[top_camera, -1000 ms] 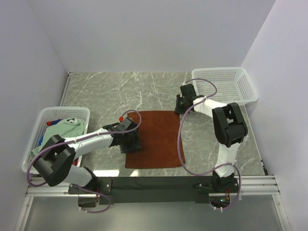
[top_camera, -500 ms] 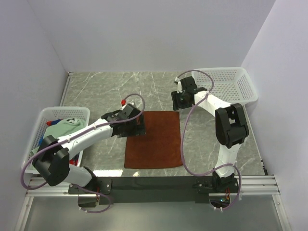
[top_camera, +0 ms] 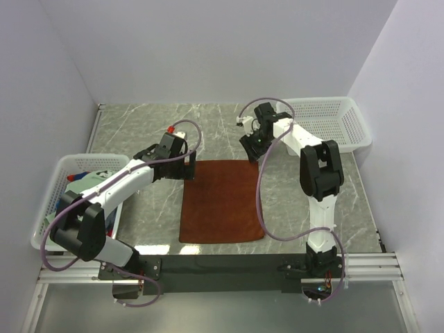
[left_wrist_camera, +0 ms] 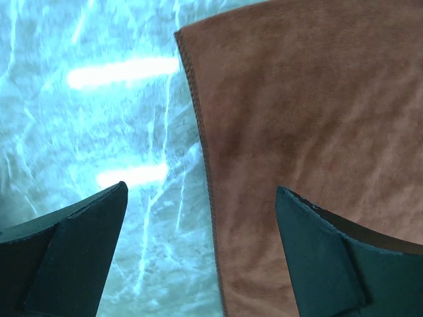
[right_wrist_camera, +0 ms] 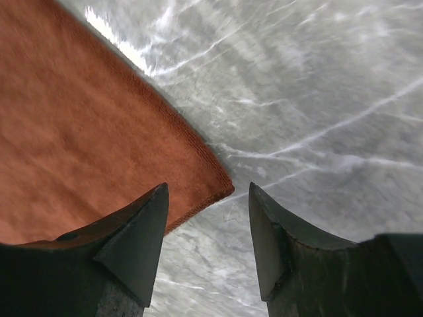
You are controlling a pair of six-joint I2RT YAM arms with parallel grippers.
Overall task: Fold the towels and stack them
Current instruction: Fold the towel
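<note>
A rust-brown towel [top_camera: 222,201] lies flat on the marble table, between the two arms. My left gripper [top_camera: 182,168] is open and hovers over the towel's far left corner; in the left wrist view the towel's left edge [left_wrist_camera: 205,165] runs between the open fingers. My right gripper [top_camera: 251,148] is open just above the towel's far right corner [right_wrist_camera: 221,187], which shows between its fingers. Neither gripper holds anything. More towels, pale mint-green [top_camera: 90,187] among them, lie in the left basket.
A white mesh basket [top_camera: 48,208] with towels stands at the left edge. An empty white mesh basket [top_camera: 333,128] stands at the back right. Grey walls close in the table on three sides.
Both grippers are now at the towel's far corners. The left gripper went from the towel's left side up to the far left corner. The towel lies flatter.
</note>
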